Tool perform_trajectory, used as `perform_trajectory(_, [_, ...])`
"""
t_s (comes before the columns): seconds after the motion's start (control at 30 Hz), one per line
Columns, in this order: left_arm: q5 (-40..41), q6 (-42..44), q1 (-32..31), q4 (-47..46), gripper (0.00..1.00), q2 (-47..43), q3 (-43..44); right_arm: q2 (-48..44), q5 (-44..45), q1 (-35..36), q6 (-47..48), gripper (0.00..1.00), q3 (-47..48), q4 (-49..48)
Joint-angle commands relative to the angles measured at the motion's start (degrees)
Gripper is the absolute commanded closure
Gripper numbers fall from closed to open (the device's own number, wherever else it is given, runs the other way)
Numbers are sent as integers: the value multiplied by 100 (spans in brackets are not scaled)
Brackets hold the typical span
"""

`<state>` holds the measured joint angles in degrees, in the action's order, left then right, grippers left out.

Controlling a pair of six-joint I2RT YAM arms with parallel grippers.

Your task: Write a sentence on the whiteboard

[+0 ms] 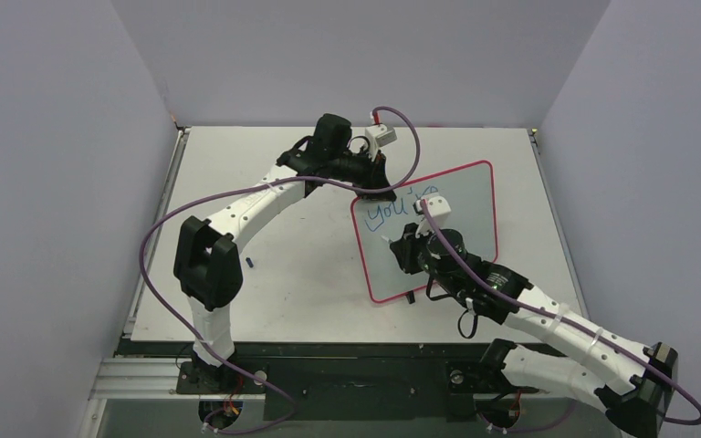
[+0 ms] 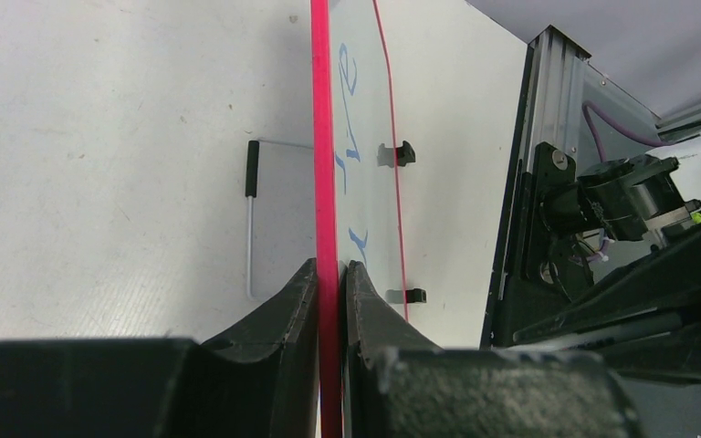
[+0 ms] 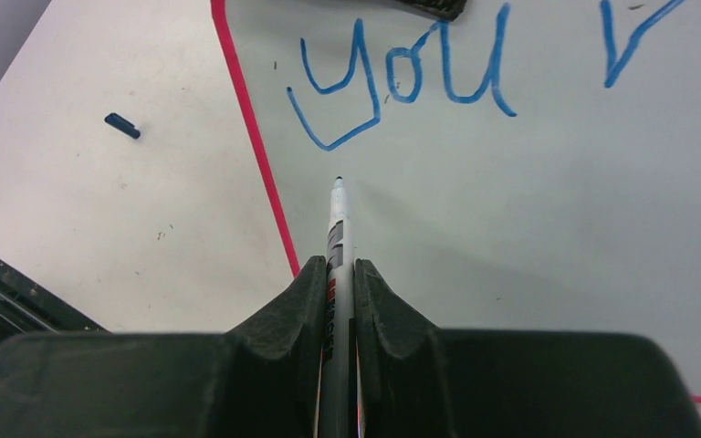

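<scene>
Whiteboard (image 1: 465,210) nipped in left gripper (image 2: 329,265), one pen (image 3: 338,228) clamped in right gripper (image 3: 336,263), two black feet (image 2: 397,153)

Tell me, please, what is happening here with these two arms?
The left gripper is shut on the pink-red edge of the whiteboard and holds it propped on the table. The right gripper holds a pen, its tip pointed at the board just below the writing. The sentence so far reads "you" plus a few more blue letters. Whether the tip touches the board, I cannot tell.
</scene>
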<state>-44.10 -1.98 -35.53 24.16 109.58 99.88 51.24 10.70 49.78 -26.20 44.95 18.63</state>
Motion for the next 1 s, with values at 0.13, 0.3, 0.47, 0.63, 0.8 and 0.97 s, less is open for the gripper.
perform_trajectory(0.13, [84,325,-69,78,100,-182,-210,481,867,723,-115,100,129,-550])
perform_trajectory(0.3, [12,234,-20,-138,100,-231,-370,615,1093,942,-198,100,67,-664])
perform_trajectory(0.47, [-9,233,57,-221,100,-248,-477,701,1322,963,-241,100,68,-701])
perform_trajectory(0.63, [-65,233,112,-269,100,-207,-496,875,1388,963,-223,100,105,-703])
perform_trajectory(0.8, [-132,5,175,-370,100,-148,-511,953,1329,972,-215,100,124,-735])
perform_trajectory(0.97, [-185,-98,220,-480,100,-86,-526,970,1239,985,-204,100,107,-770])
